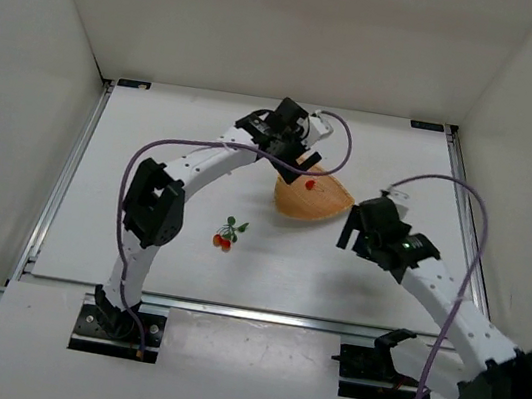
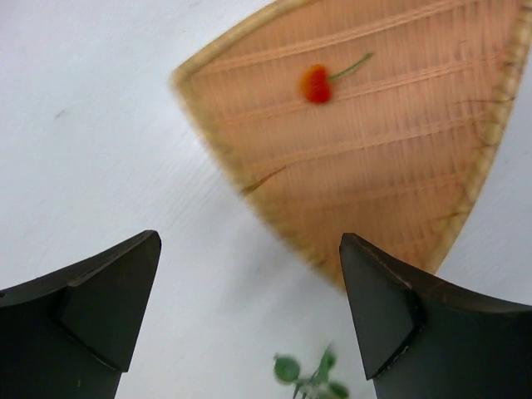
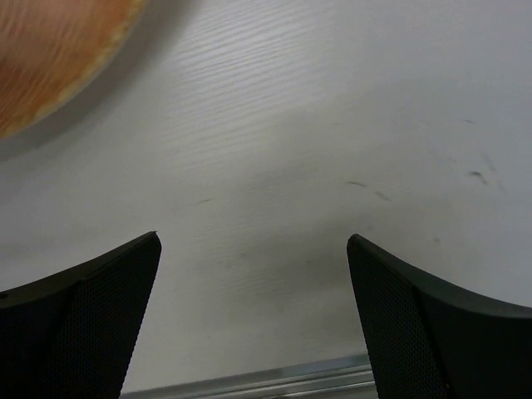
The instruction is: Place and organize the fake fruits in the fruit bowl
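Note:
The orange-tan woven fruit bowl (image 1: 321,206) lies right of the table's middle. One loose red-orange berry (image 1: 309,182) with a thin green stem lies inside it, and also shows in the left wrist view (image 2: 316,84) on the bowl's weave (image 2: 399,166). The berry cluster on its leafy stem (image 1: 225,239) lies on the table left of and nearer than the bowl; only its blurred leaves (image 2: 312,374) show in the left wrist view. My left gripper (image 1: 301,157) (image 2: 249,239) is open and empty over the bowl's far left edge. My right gripper (image 1: 351,235) (image 3: 253,237) is open and empty just right of the bowl (image 3: 50,58).
White walls close in the table on the left, back and right. Metal rails run along the left edge (image 1: 68,168), the right edge (image 1: 465,221) and the front edge (image 1: 229,307); a rail also shows in the right wrist view (image 3: 274,381).

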You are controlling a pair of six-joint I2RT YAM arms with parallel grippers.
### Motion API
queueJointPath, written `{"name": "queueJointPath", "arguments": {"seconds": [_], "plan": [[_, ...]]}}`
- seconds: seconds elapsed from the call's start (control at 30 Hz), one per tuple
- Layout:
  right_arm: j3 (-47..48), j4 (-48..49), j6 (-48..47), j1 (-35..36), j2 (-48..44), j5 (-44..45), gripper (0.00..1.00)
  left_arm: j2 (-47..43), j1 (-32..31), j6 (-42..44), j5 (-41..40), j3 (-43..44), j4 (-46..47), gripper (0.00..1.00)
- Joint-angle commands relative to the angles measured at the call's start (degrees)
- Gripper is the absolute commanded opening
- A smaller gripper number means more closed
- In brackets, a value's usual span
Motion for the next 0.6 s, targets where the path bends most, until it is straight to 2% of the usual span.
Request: {"name": "queueJointPath", "arguments": {"seconds": [0.0, 0.1, 0.17, 0.2, 0.3, 0.43, 0.57], "plan": [[7.49, 5.49, -3.63, 11.35, 9.61, 1.68, 0.96, -12.02, 8.00, -3.55, -2.98, -3.56, -0.08, 1.00], [18.29, 7.34, -6.34, 18.83, 21.22, -3.64, 0.98, -17.82, 17.22, -4.61, -1.48, -9.20, -1.48, 1.00], [26.53, 10.58, -8.81, 22.78, 29.19, -13.01, 0.99, -22.03, 21.53, -4.61, -1.48, -12.71, -2.01, 1.00], [29.72, 10.60, -9.51, 23.76, 32.03, -15.85, 0.99, -23.45, 25.64, -4.61, -1.48, -16.21, -2.01, 1.00], [41.12, 10.60, -8.74, 25.62, 42.93, -24.20, 0.99, -28.89, 32.34, -4.61, -0.87, -23.15, -2.62, 1.00], [51.33, 7.80, -3.30, 26.32, 55.31, -25.99, 0.96, -35.14, 37.54, -4.61, -0.25, -31.08, -2.63, 1.00], [58.74, -0.27, 3.99, 26.32, 63.16, -24.50, 0.88, -39.45, 40.44, -5.14, 1.24, -37.41, -2.63, 1.00]]}}
